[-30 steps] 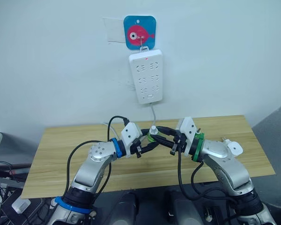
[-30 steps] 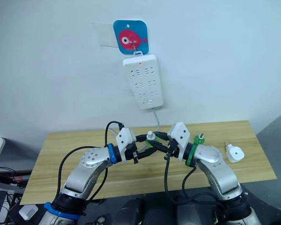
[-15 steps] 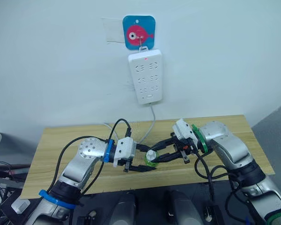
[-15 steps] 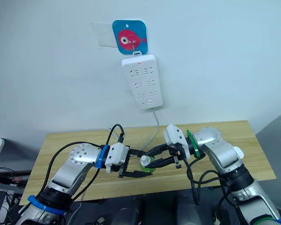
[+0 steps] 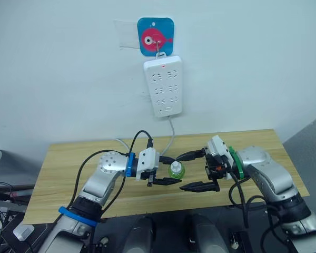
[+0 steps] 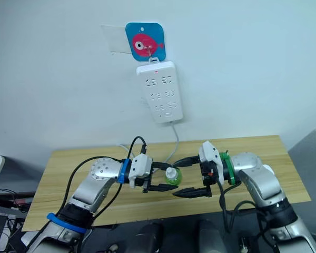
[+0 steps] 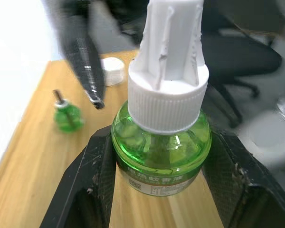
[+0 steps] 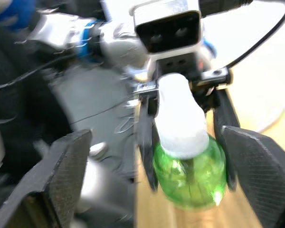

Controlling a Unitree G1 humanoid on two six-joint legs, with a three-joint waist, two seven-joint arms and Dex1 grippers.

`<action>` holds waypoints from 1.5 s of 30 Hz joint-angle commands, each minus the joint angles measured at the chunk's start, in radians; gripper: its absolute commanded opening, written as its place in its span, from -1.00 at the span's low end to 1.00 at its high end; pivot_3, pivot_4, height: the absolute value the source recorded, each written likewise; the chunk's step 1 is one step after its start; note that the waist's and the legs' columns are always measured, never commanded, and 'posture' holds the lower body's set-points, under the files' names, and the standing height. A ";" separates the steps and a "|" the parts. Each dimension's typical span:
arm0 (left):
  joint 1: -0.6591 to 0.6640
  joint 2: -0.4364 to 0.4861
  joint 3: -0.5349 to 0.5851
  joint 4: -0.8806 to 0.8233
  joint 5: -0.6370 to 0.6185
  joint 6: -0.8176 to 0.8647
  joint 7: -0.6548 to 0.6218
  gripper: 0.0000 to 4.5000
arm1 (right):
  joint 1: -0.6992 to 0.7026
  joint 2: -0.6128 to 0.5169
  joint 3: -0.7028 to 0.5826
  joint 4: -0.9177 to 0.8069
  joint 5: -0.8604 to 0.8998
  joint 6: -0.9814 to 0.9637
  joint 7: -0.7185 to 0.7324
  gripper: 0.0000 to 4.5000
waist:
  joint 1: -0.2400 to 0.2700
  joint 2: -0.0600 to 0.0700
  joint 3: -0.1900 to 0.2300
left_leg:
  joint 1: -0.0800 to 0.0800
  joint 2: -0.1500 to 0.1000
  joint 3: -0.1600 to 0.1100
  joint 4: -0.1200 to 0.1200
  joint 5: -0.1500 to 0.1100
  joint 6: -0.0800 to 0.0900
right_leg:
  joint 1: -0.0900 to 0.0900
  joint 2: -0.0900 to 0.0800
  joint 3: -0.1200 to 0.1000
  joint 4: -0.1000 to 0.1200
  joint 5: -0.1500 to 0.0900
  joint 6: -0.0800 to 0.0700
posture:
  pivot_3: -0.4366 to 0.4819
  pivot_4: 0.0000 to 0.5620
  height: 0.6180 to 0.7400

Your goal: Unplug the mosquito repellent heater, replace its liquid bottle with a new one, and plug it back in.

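Head stereo pair: looks forward and down over table and wall; wrist cameras: close, opposed, both on the green bottle between them.

- The bench in front of me is a light wooden top, set with its back edge against a white wall.
- A small green bottle stands upright on the wood, with a dark wick poking out of its neck.
- A white cap is on another green bottle, held in my left gripper.
- A white cable drops from the wall down to the back of the bench.
- Near the bench's right end, half hidden behind my right forearm, sits the mosquito repellent heater, showing as a small white rounded shape.
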 commanded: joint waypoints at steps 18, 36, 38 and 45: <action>0.049 -0.045 0.056 -0.150 -0.009 0.159 0.227 0.00 | 0.021 0.135 -0.092 -0.073 -0.168 -0.035 -0.481 0.99 | 0.001 0.000 0.000 | 0.001 -0.002 0.001 0.000 0.000 -0.001 | 0.000 0.002 0.000 0.003 0.000 0.000 | -0.09 -0.36 1.00; 0.001 -0.043 0.065 -0.084 -0.010 0.130 0.215 0.00 | 0.032 0.033 -0.063 -0.201 0.059 0.092 -0.345 0.99 | -0.013 0.000 0.000 | 0.001 -0.001 0.003 0.000 0.000 0.000 | 0.001 0.002 -0.001 0.003 0.000 0.000 | -0.11 -0.39 1.00; -0.001 -0.040 0.064 -0.083 -0.008 0.127 0.210 0.00 | 0.003 0.089 -0.045 -0.180 0.053 0.102 -0.387 0.99 | -0.018 0.000 0.000 | 0.001 -0.001 0.002 0.000 0.000 -0.001 | 0.001 0.002 -0.001 0.003 0.000 0.000 | -0.10 -0.38 1.00; 0.003 -0.036 0.063 -0.089 -0.015 0.136 0.203 0.00 | -0.024 0.136 -0.037 -0.157 0.054 0.106 -0.411 0.71 | -0.014 0.000 -0.001 | 0.000 -0.003 0.000 0.000 0.000 0.000 | 0.001 0.001 0.000 0.002 0.000 0.000 | -0.10 -0.37 1.00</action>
